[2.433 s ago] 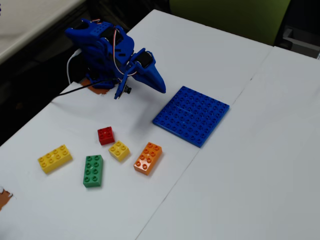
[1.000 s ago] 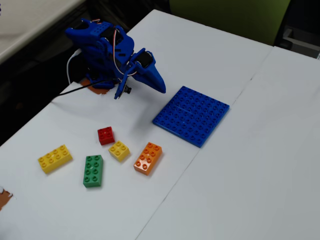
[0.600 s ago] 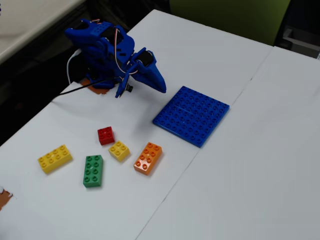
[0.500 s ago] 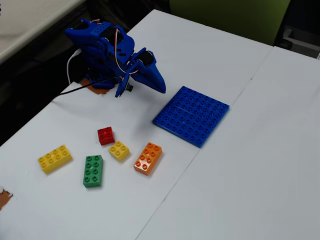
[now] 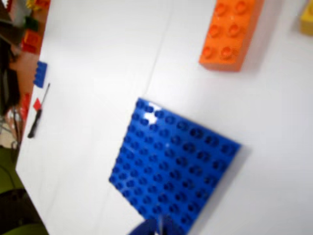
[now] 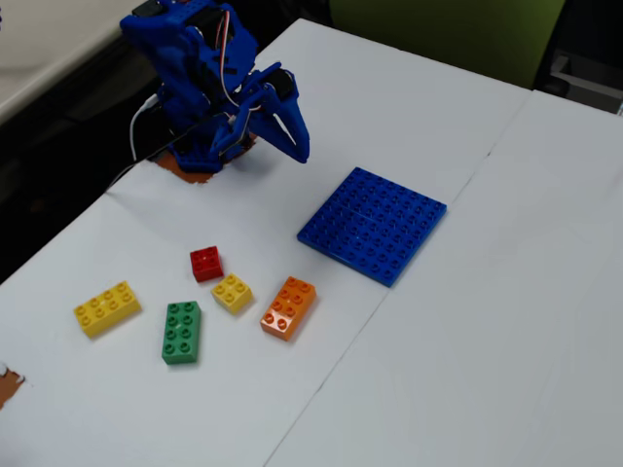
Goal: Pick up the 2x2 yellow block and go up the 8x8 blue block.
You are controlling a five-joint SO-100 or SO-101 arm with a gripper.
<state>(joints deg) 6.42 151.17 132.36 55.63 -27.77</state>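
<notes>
1. The gripper point(image 6: 292, 146) hung in the upper left of the fixed view, clear of every brick; whether its fingers were apart could not be told.
2. The 2x2 yellow block point(image 6: 233, 292) lay lower left of centre, between the red brick point(image 6: 206, 264) and the orange brick point(image 6: 288, 307), narrow gaps either side.
3. The 8x8 blue block point(image 6: 373, 225) sat flat at centre, bare white table point(image 6: 506, 321) spreading right.

Fixed view: 2x2 yellow block point(image 6: 233, 292) lies left of and nearer than the 8x8 blue block point(image 6: 373, 225), on the tabletop point(image 6: 467, 370).
</notes>
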